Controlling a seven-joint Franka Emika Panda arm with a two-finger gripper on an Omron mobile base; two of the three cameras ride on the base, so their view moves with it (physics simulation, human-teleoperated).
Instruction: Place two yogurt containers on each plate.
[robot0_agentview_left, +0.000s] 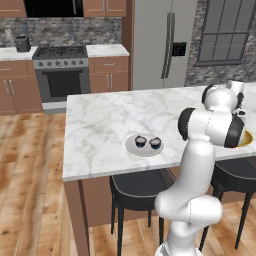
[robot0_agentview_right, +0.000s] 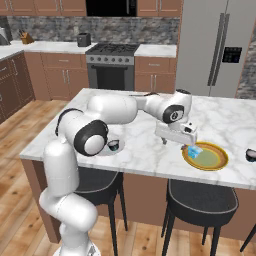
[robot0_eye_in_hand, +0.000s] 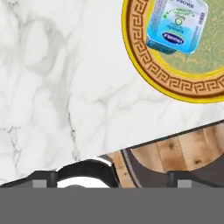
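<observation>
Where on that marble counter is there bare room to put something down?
Bare marble lies between the grey plate and the gold-rimmed plate, and across the back toward the fridge. The grey plate is crowded with two dark cups; the gold one holds one blue cup.

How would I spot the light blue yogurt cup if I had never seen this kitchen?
Find the marble island counter with stools beneath. Near its right end lies a gold-rimmed plate with a greenish centre. The light blue yogurt cup sits on it, alone; the dark cups sit on a plain grey plate.
</observation>
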